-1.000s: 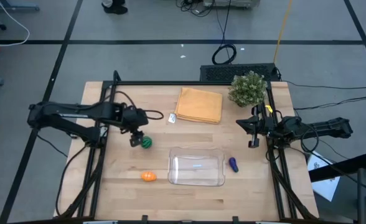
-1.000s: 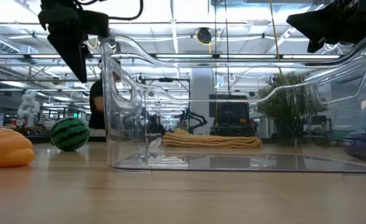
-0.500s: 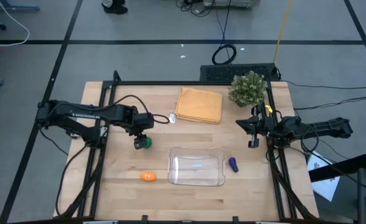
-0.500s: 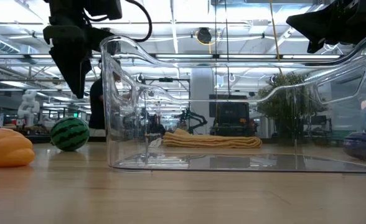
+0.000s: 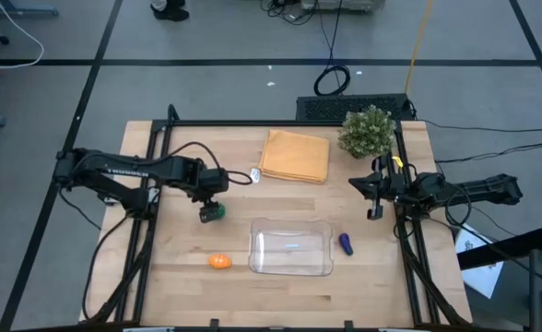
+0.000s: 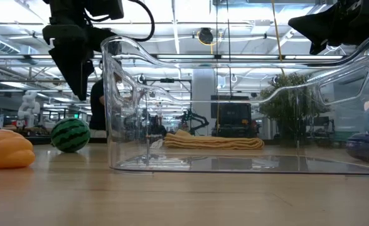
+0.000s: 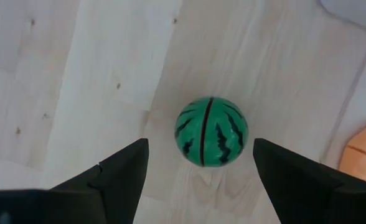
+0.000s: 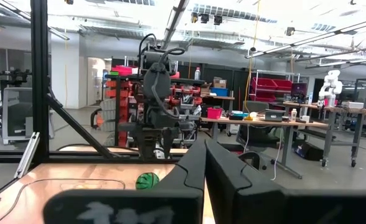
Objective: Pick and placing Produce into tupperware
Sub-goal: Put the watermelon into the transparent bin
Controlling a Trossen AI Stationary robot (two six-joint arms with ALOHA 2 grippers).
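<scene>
Fingers of my left gripper (image 7: 198, 180) are spread wide, hanging directly above the dark-green striped round toy ball (image 7: 211, 131), which sits on the pale wooden table (image 5: 280, 286) between them without touching either. From overhead I see this gripper (image 5: 212, 207) on the table's left half, with the ball (image 5: 215, 212) just under it.

Closer to the front edge lies the orange rounded toy piece (image 5: 219, 261), well apart from the ball. Just to its right stands the clear, lidless rectangular plastic container (image 5: 291, 250) with rounded corners; I see nothing inside it. The purple-blue elongated toy eggplant (image 5: 346, 243) lies on the table just beyond the container's right wall.

My right gripper (image 5: 373, 195) waits at the table's right edge, fingers pressed together. Behind it is a bushy green potted plant (image 5: 366, 131), and left of that a flat orange-tan folded cloth (image 5: 295, 156).
</scene>
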